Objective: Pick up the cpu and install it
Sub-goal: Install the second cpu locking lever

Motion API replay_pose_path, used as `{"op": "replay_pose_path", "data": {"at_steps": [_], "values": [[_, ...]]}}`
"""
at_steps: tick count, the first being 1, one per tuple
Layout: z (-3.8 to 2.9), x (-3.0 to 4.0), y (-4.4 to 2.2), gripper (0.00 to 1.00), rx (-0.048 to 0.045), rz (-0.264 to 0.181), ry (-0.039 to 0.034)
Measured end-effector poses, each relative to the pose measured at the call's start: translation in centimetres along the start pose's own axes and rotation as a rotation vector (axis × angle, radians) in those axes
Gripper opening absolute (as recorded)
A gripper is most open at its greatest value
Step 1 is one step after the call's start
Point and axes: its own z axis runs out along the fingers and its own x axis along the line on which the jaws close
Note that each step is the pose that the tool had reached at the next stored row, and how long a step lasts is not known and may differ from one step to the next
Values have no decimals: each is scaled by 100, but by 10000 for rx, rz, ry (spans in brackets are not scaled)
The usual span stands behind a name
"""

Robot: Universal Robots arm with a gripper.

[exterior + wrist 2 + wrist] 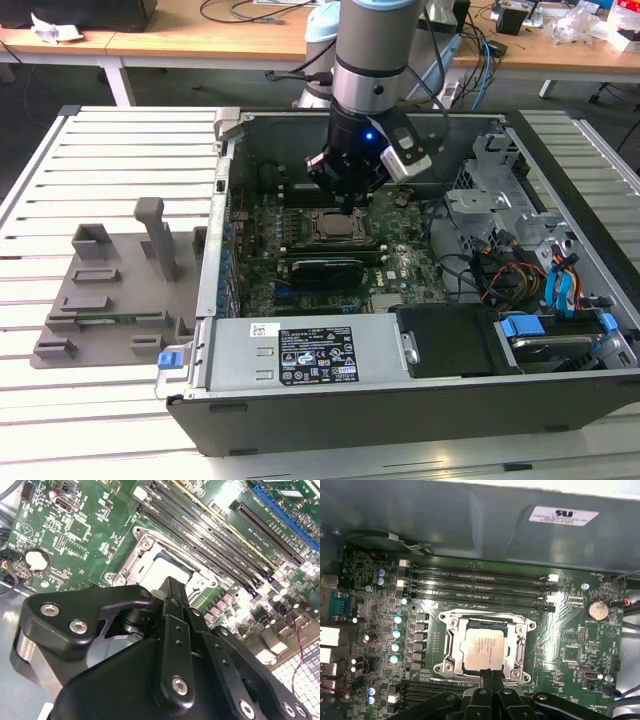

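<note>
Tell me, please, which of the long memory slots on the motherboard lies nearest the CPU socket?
The last slot of the row, the one running right beside the socket frame that holds the cpu; the other slots lie farther from it, toward the case wall.

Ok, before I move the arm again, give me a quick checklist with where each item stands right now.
1. cpu inside the socket frame: ok, in the first wrist view.
2. cpu flat and fully seated: cannot tell.
3. gripper over the cpu's near edge: ok.
4. Gripper has let go of the cpu: ok.
5. memory slots beside the socket free of the arm: ok.
6. grey holder tray outside the computer case, apart from the arm: ok.
</note>
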Motion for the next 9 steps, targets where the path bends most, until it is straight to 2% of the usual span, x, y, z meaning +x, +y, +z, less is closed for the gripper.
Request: {"op": "replay_pose_path", "data": {"at_steps": [3,9], "values": [[-47,-4,37,11,15,0,0],[-48,-3,38,11,16,0,1]]}}
